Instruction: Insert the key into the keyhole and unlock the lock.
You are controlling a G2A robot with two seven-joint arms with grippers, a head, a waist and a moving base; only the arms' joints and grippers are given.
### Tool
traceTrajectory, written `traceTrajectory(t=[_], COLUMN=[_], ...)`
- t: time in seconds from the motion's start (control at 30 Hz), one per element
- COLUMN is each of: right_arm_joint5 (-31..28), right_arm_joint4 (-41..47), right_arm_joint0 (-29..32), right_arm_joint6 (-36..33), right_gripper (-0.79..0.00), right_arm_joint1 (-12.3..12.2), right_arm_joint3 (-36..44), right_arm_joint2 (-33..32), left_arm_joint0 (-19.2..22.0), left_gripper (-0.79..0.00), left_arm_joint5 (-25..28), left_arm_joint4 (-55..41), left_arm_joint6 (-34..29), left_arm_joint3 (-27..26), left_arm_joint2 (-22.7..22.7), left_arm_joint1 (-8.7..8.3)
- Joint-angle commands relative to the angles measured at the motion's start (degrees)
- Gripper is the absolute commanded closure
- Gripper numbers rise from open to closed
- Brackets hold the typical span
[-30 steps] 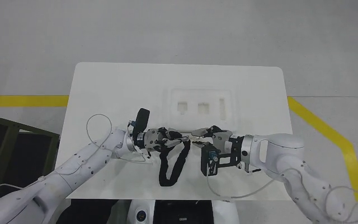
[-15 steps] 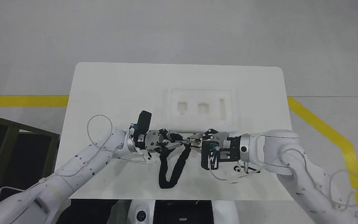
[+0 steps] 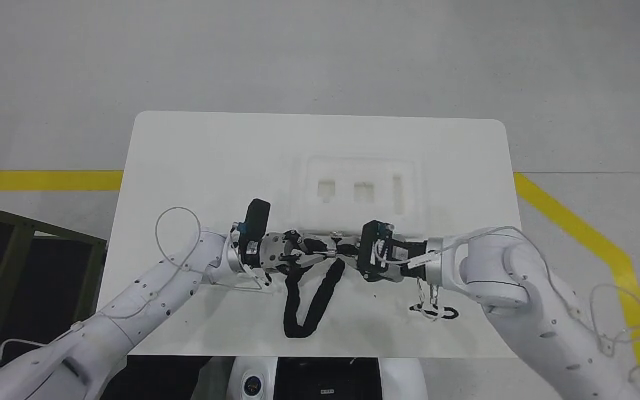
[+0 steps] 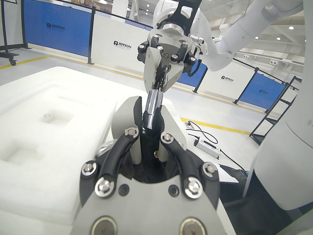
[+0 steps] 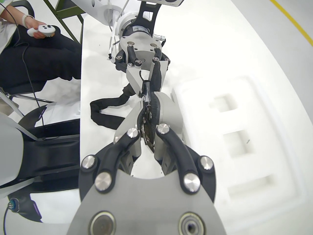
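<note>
The two arms are meeting nose to nose above the front middle of the white counter [image 3: 180,170]. The left claw [image 4: 149,113] is squeezing tight on the lock [image 4: 149,133], gripping its black-sleeved body so that the chrome cylinder [image 4: 153,103] is sticking out past the fingertips and pointing toward the other arm. The right claw [image 5: 151,106] is pinching together on the key [image 4: 159,75], a dark piece sitting between its two pale fingers. In the left wrist view the key is lining up with the cylinder and touching its open end, though how deep it is sitting inside cannot be told. In the top view the two claws are lying almost in one straight line, fingertips nearly touching, and both are hanging well above the counter rather than resting on it. The lock's black cable [image 3: 305,305] is drooping from the left claw and lying in a loose loop on the counter, close to the front edge. Just behind the claws, toward the far side of the counter, a white foam tray [image 3: 300,190] with three rectangular recesses is lying flat.
</note>
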State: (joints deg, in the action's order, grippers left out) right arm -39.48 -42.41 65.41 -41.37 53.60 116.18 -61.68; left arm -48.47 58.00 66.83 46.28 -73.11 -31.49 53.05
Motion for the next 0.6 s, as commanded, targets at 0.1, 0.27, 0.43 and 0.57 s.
traceTrajectory(t=[0.1, 0.27, 0.43, 0.57], right_arm_joint5=[0.6, 0.7, 0.9, 0.8], right_arm_joint4=[2.0, 2.5, 2.3, 1.5], right_arm_joint0=[-0.1, -0.1, 0.0, 0.4], right_arm_joint6=[-1.9, -1.7, -0.6, 1.2], right_gripper=[0.0, -0.785, -0.785, -0.785], right_arm_joint1=[-0.1, -0.1, -0.1, -0.2], right_arm_joint3=[0.3, 0.5, 0.4, 1.1], right_arm_joint2=[0.0, 0.1, 0.1, -0.9], left_arm_joint0=[-0.6, -1.0, -1.6, -2.1], left_gripper=[0.0, 0.0, 0.0, 0.0], left_arm_joint5=[0.0, 0.0, 0.0, 0.0], left_arm_joint4=[0.3, 0.6, 0.7, 1.0], left_arm_joint6=[0.0, 0.0, 0.0, 0.0], left_arm_joint3=[-0.1, -0.3, -0.6, -0.7], left_arm_joint2=[-0.8, -1.5, -2.4, -3.4], left_arm_joint1=[0.11, 0.2, 0.23, 0.15])
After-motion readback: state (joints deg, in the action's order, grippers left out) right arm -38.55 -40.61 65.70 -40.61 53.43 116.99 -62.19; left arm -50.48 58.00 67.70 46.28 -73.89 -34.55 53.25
